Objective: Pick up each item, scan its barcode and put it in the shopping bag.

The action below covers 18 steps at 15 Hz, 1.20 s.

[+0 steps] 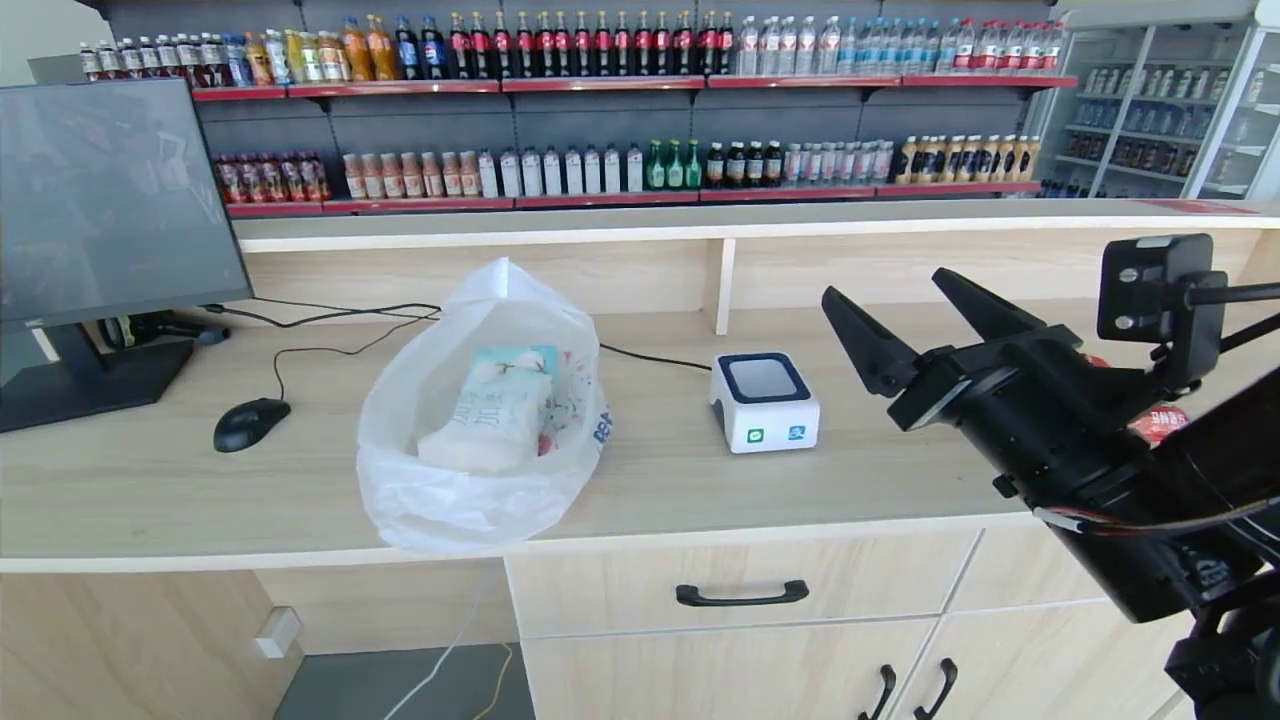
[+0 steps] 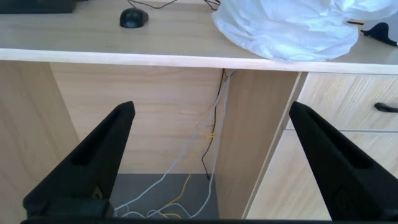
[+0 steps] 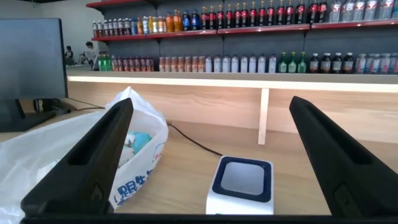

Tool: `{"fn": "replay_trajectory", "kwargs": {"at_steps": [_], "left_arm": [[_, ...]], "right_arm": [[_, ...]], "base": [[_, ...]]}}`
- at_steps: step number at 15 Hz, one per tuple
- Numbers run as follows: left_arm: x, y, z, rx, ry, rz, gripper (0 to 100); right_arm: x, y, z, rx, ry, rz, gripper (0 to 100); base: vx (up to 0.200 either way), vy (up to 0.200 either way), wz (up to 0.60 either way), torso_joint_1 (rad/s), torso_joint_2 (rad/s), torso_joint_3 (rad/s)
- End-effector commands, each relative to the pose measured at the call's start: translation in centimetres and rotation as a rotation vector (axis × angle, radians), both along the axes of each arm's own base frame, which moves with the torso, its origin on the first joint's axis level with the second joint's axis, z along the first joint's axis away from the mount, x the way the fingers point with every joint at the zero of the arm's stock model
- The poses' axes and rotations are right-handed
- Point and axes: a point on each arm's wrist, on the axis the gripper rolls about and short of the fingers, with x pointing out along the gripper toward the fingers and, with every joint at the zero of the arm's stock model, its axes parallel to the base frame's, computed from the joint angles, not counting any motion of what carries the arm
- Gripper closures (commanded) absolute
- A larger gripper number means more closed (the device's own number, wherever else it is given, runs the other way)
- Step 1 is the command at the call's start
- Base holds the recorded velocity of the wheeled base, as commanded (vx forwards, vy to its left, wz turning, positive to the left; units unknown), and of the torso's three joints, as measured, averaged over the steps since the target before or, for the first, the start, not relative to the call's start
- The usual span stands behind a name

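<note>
The right gripper (image 1: 885,285) hung above the right end of the wooden counter (image 1: 700,480), its two black fingers spread wide with nothing between them, pointing toward the back wall. The white barcode scanner (image 1: 763,400) sat on the counter just to the left of that claw and lower down, apart from it; in the right wrist view the scanner (image 3: 241,183) lay ahead of the open right gripper (image 3: 209,102), framed between the two fingers. The shopping bag (image 1: 480,420), a thin white plastic one, stood slumped on the counter left of the scanner, well apart from the claw, its mouth gaping upward. Inside it lay a white and teal soft packet (image 1: 495,410), tilted against the bag's back wall, with something reddish beside it that could not be made out. A red-labelled item (image 1: 1160,420) showed on the counter's right end behind the right arm, mostly hidden by it. The left gripper (image 2: 211,109) was also splayed open and empty, held just above the level of the counter's edge, facing it, with the open recess below where loose cables (image 2: 208,155) hung down; from there the bag (image 2: 292,28) bulged over the edge, and the black mouse (image 2: 134,17) lay farther along the top. In the head view the mouse (image 1: 250,423) rested left of the bag, near the foot of a dark monitor (image 1: 110,200). Shelves of bottles (image 1: 600,100) lined the wall behind the counter.
</note>
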Motion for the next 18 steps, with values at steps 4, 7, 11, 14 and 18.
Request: {"fn": "replay_trajectory", "kwargs": {"at_steps": [4, 7, 11, 14, 18], "left_arm": [[0.0, 0.0, -0.02, 0.0, 0.0, 0.0, 0], [-0.01, 0.0, 0.03, 0.0, -0.001, 0.0, 0], [0.0, 0.0, -0.02, -0.002, 0.0, 0.0, 0], [-0.01, 0.0, 0.03, -0.003, -0.001, 0.0, 0], [-0.01, 0.0, 0.03, -0.005, -0.001, 0.002, 0]], "right_arm": [[0.18, 0.14, -0.5, -0.01, 0.016, 0.001, 0], [0.26, 0.24, -0.77, -0.016, 0.025, 0.002, 0], [0.12, 0.2, -0.86, -0.02, 0.028, 0.003, 0], [-0.35, -0.11, -0.73, -0.019, 0.025, 0.005, 0], [-0.73, -0.37, -0.68, -0.019, 0.025, 0.005, 0]], "base": [[0.0, -0.2, 0.0, 0.005, 0.0, 0.004], [0.0, -0.2, 0.0, 0.002, 0.0, 0.004], [0.0, -0.2, 0.0, -0.002, 0.01, 0.005], [0.0, -0.2, 0.0, 0.002, 0.0, 0.007], [0.0, -0.2, 0.0, 0.004, 0.0, 0.002]]}}
